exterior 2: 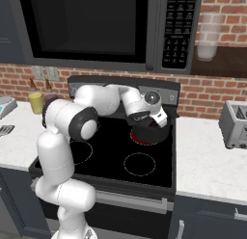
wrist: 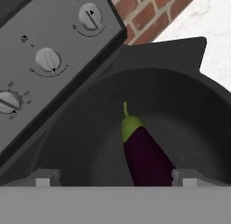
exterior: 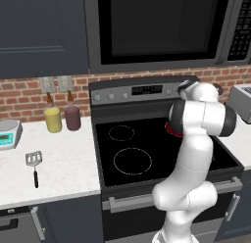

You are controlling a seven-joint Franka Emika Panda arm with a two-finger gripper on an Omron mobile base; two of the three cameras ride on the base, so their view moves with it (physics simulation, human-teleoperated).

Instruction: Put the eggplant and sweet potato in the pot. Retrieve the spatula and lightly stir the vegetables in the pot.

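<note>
Dark purple against dark grey: the eggplant (wrist: 145, 155) lies on the floor of the pot (wrist: 90, 123), its green cap and short stem pointing away from the claw (wrist: 115, 177). In the hand view the two finger tips (wrist: 43, 178) stand wide apart at the bottom edge, one on each side of the eggplant, and neither touches it; the claw is spread and holds nothing. Above the pot in that view runs the stove's grey control panel (wrist: 49, 51) with its round knobs, and behind it brick wall and a patch of white bench.

From the right base view the arm reaches over the black cooktop (exterior 2: 120, 156) with the hand low over the pot (exterior 2: 150, 133), which sits on the glowing red back-right burner. A toaster (exterior 2: 234, 123) stands on the bench to the right of the stove.

In the left base view the arm hides most of the pot; a sliver of the red burner (exterior: 172, 130) shows beside the forearm. The spatula (exterior: 34, 164) lies flat on the white bench (exterior: 59, 163) left of the stove, slotted head away from the robot, handle toward it, well apart from the pot. Behind it stand a yellow jar (exterior: 53, 119) and a maroon jar (exterior: 72, 117) near the brick wall, and a small kitchen scale (exterior: 9, 133) sits at the far left
</note>
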